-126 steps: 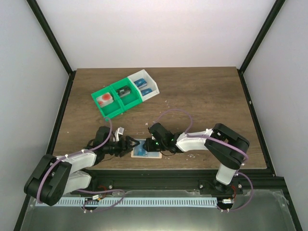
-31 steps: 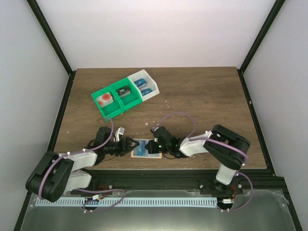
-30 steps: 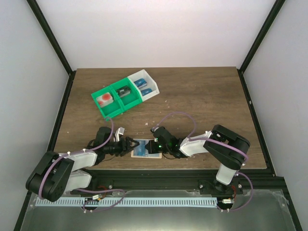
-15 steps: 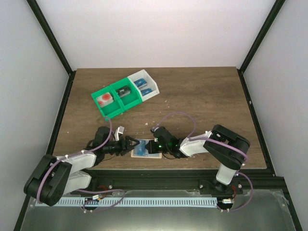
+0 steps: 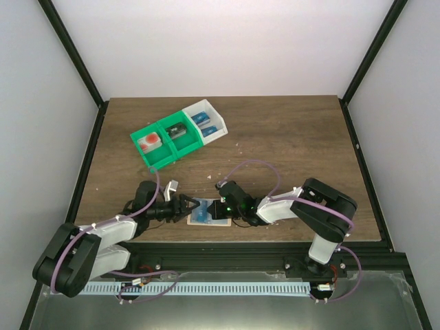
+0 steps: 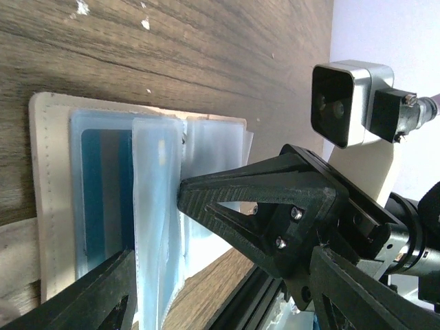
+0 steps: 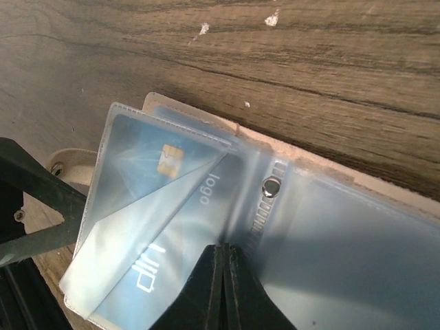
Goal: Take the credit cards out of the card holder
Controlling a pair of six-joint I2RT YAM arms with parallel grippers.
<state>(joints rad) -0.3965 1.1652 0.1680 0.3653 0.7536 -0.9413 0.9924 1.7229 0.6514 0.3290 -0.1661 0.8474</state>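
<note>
The card holder [image 5: 214,220] lies open near the table's front edge, its tan edging [image 6: 41,206] toward my left arm. Its clear sleeves fan out. A blue credit card [image 7: 148,172] with a gold chip sits inside a raised sleeve, and another blue card [image 6: 103,199] shows through a flat sleeve. My left gripper [image 6: 157,227] is open, one finger on each side of an upright sleeve. From the right, my right gripper [image 7: 225,249] is shut, its tips pressing on the sleeves beside the spine rivet [image 7: 273,185].
At the back left stand green bins [image 5: 152,163] with a red-orange item [image 5: 149,142] and a dark item [image 5: 177,130]. A white bin [image 5: 218,129] beside them holds blue cards. The table's front edge runs just below the holder.
My left gripper has risen slightly over the holder's left side, closing a little but staying part open. The right gripper has closed in place on the sleeves.
</note>
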